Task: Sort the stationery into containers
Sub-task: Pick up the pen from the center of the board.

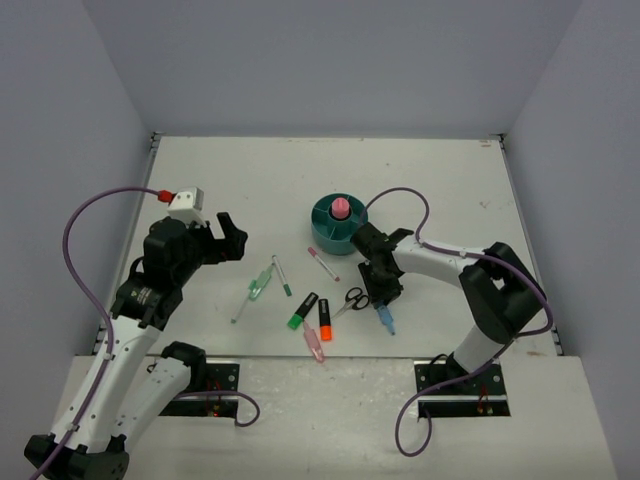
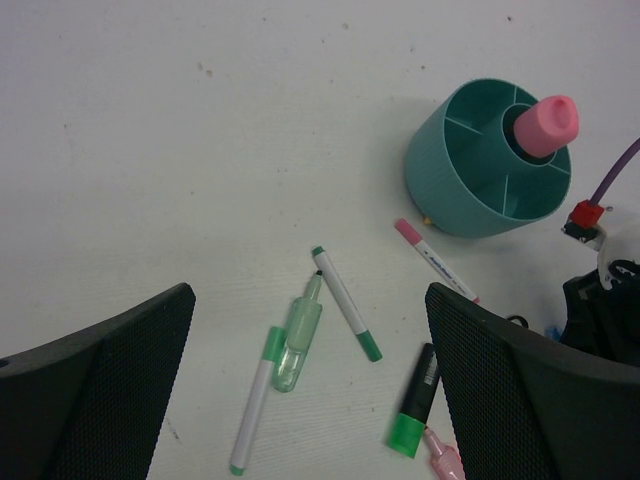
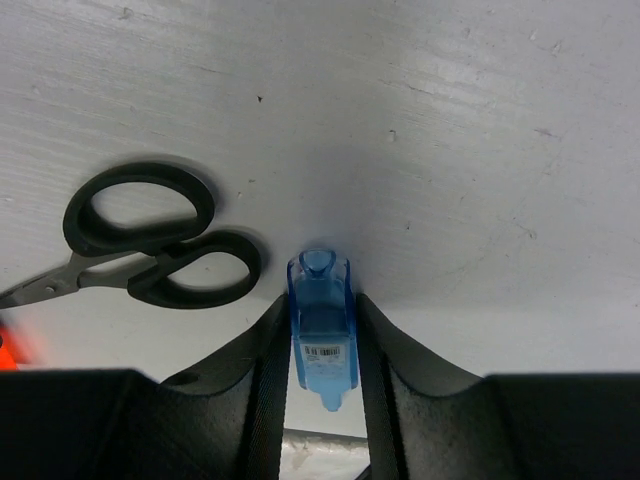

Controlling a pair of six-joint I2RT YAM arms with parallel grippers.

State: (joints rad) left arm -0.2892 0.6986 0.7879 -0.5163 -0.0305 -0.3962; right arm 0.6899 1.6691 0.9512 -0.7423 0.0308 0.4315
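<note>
My right gripper (image 3: pixel 321 302) is down on the table with a finger against each side of the blue marker (image 3: pixel 322 322), shut on it; from above the marker (image 1: pixel 386 320) pokes out below the gripper (image 1: pixel 383 292). Black-handled scissors (image 3: pixel 150 238) lie just left of it. The teal organizer (image 1: pixel 322 224) stands behind, a pink-capped glue stick (image 1: pixel 340 208) upright in its central well. My left gripper (image 2: pixel 308 300) hovers open above the green pens (image 2: pixel 345 303), holding nothing.
Green (image 1: pixel 302 311), orange (image 1: pixel 325 320) and pink (image 1: pixel 314 344) highlighters lie side by side near the front edge. A pink-tipped pen (image 1: pixel 323 264) rests in front of the organizer. A purple cable (image 1: pixel 400 200) loops over the right arm. Grey walls enclose the table.
</note>
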